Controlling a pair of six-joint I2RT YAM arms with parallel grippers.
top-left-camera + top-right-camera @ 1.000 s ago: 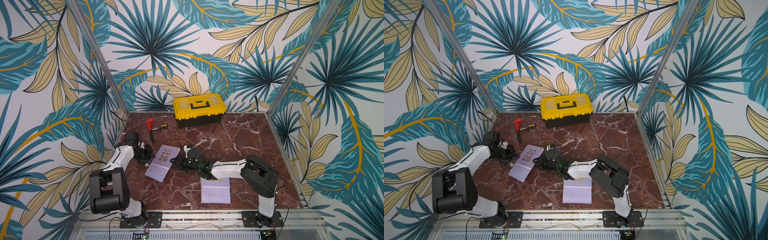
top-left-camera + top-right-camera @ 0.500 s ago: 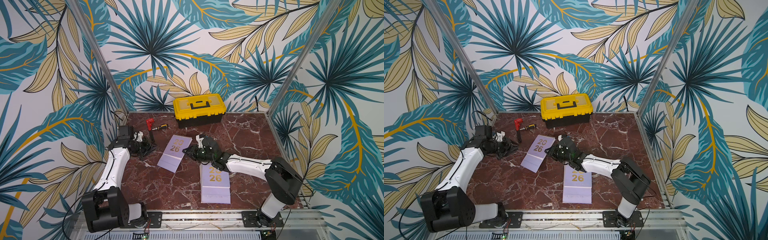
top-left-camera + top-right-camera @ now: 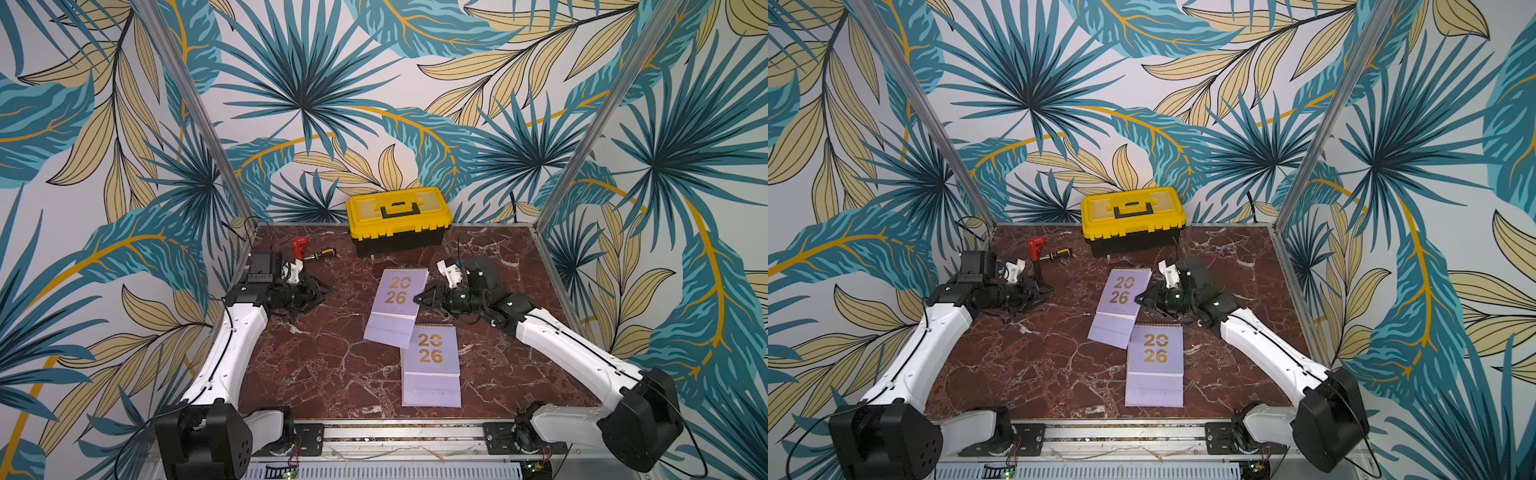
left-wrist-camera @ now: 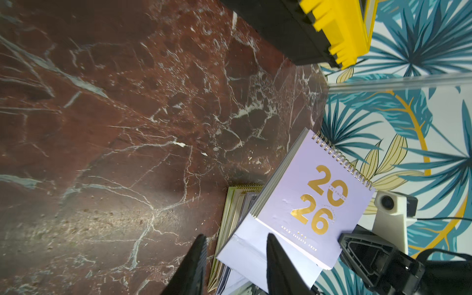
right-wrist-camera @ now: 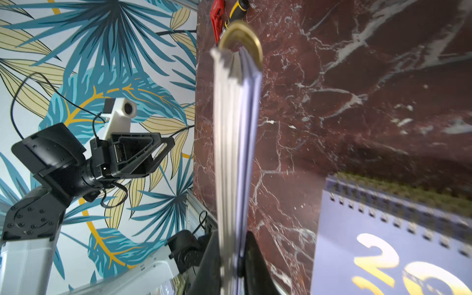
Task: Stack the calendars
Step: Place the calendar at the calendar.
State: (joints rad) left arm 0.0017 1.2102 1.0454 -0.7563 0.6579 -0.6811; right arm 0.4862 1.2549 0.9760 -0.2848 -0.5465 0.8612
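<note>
The right gripper point(image 3: 419, 298) is pinching a lavender calendar point(image 3: 395, 307) by its right-hand edge, just above centre in both top views, with its jaws closed narrow on the pages. The calendar is hanging tilted, its lower corner overlapping the upper left corner of the stack of calendars point(image 3: 432, 368), which is lying at lower centre on the marble table point(image 3: 316, 365). The left gripper point(image 3: 322, 291), at the left of the frame and well apart from both, is standing partly spread and holding nothing. To land this well, the arm should probably be carrying the calendar down-frame and turning it — spiral edge over spiral edge — then levelling it before releasing, since a one-edge grip lets the far side droop. Whether the low corner is touching the stack cannot be told. The stack's count is hidden from above. The left wrist view is showing the stack's green and pale edges beneath the held calendar, cut off at the frame bottom, and the right wrist view is blurred.
</note>
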